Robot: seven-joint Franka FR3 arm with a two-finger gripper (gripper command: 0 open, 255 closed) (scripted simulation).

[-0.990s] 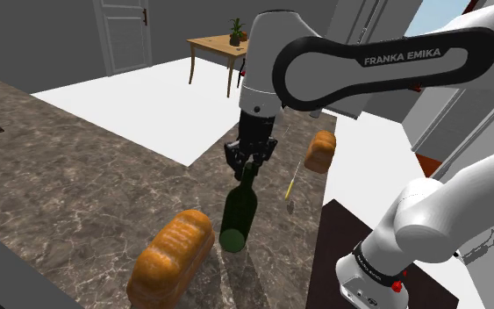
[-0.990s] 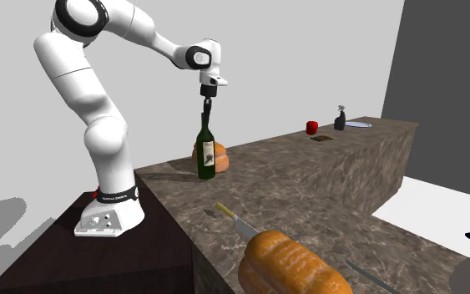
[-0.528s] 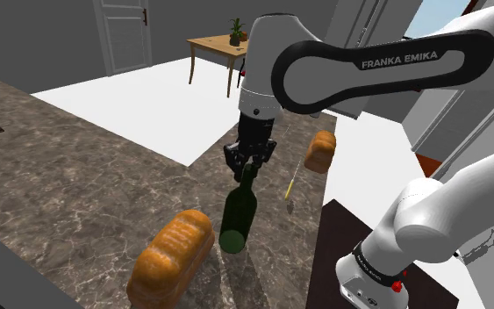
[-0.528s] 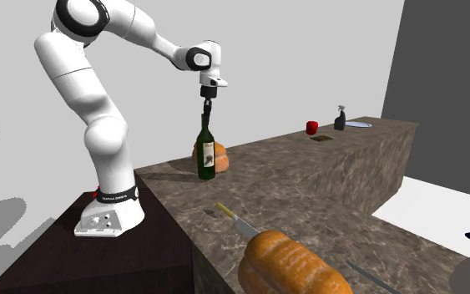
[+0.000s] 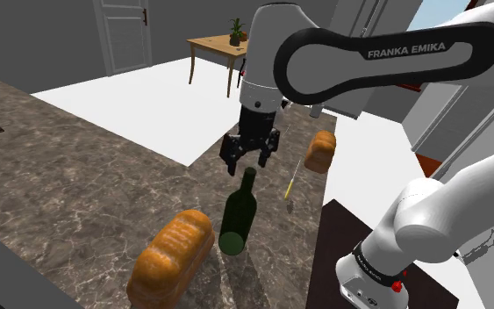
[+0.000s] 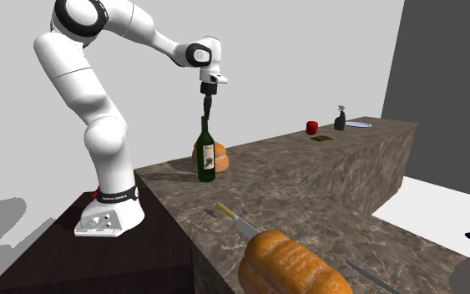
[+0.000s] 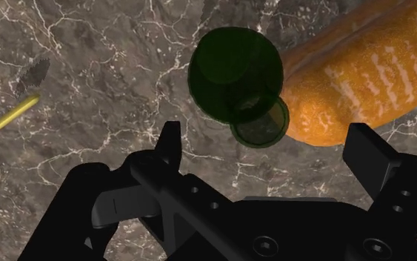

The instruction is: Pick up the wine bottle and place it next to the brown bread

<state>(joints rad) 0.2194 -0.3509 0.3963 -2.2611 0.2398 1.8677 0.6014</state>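
Green glass bottle (image 5: 239, 215) stands upright on the marble counter (image 5: 78, 158) straight below the claw (image 5: 249, 164), whose fingers flanked its neck a second ago and now hang spread above the mouth, holding nothing. The wrist view looks down on the mouth under the open fingers (image 7: 171, 141), with a loaf (image 7: 362, 74) just beside the bottle and a knife (image 7: 7, 119) off the other way. The second exterior view adds the bottle's label.
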